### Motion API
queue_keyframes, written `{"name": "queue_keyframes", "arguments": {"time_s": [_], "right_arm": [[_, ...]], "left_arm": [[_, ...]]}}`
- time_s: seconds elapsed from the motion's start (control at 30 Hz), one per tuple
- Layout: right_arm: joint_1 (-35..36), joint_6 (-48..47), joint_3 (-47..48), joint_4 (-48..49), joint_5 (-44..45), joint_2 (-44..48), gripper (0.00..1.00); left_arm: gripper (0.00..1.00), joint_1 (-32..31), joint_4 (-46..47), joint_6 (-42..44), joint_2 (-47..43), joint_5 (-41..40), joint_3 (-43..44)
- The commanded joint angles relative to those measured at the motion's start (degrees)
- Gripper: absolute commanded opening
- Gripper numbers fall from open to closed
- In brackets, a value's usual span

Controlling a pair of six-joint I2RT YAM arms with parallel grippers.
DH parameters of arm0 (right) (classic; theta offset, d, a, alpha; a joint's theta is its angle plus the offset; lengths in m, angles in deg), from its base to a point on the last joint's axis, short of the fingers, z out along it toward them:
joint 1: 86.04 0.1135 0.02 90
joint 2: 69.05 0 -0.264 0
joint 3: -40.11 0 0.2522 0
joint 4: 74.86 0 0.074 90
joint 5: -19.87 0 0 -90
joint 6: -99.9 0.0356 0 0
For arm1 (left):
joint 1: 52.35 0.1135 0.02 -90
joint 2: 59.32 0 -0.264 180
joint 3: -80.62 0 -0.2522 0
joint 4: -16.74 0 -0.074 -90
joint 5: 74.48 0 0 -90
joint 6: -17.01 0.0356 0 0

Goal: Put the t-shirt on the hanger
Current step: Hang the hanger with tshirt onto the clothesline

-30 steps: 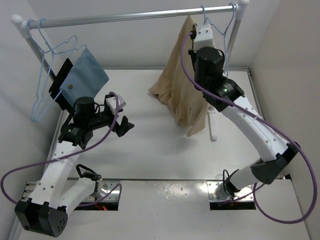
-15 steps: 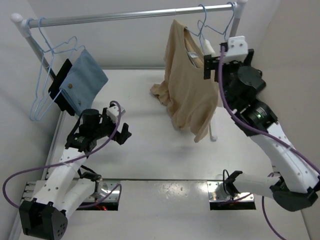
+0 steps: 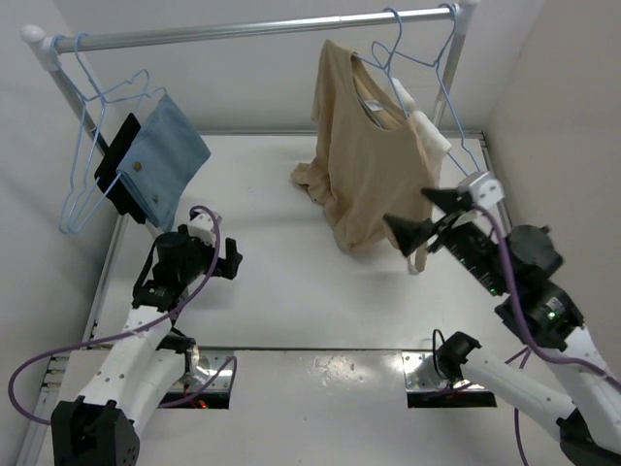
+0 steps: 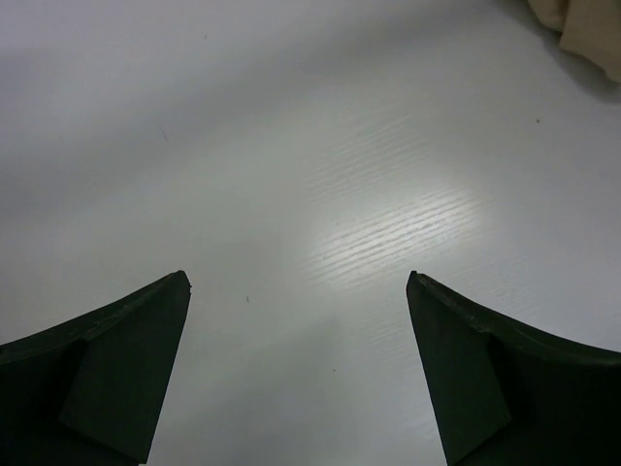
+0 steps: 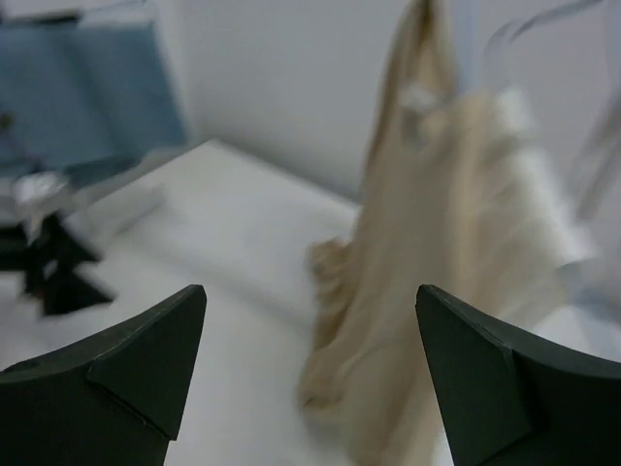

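Observation:
The tan t-shirt (image 3: 364, 160) hangs from the light-blue wire hanger (image 3: 399, 49), whose hook sits over the rail; the shirt's lower hem bunches on the table. My right gripper (image 3: 415, 214) stands open a little in front of and right of the shirt, touching nothing. In the right wrist view the t-shirt (image 5: 437, 243) is blurred beyond the open gripper (image 5: 310, 289). My left gripper (image 3: 225, 262) is low at the left, far from the shirt. The left wrist view shows that gripper (image 4: 299, 280) open over bare table, with a corner of the t-shirt (image 4: 587, 29) at top right.
The rail (image 3: 243, 29) spans the back. Spare light-blue hangers (image 3: 92, 146) and a blue cloth (image 3: 167, 155) hang at its left end. Another wire hanger (image 3: 454, 97) and a white cloth (image 3: 429, 131) hang right of the shirt. Walls close in on both sides.
My right gripper has opened, let go up at the hanger and drawn back down toward the near right. The t-shirt now hangs free. My left arm has pulled back toward its base.

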Motion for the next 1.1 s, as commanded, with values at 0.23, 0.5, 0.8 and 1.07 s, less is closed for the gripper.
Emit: {"name": "queue_keyframes", "arguments": {"time_s": [0.23, 0.5, 0.8, 1.07], "right_arm": [[0.3, 35.2, -37.9, 4.6, -18.6, 6.9, 1.0], [0.3, 46.2, -47.8, 2.3, 2.6, 8.8, 1.0], [-0.2, 58.7, -50.0, -7.0, 15.4, 9.3, 1.0], [-0.2, 67.1, -49.3, -13.3, 21.5, 10.4, 1.0]], "left_arm": [[1.0, 3.3, 10.7, -8.6, -6.2, -4.8, -6.5], [1.0, 3.3, 12.1, -8.1, -9.3, -7.5, -9.2], [1.0, 3.3, 14.4, -9.8, -9.8, -12.8, -11.2], [1.0, 3.3, 14.9, -10.9, -10.8, -13.9, -11.7]]}}
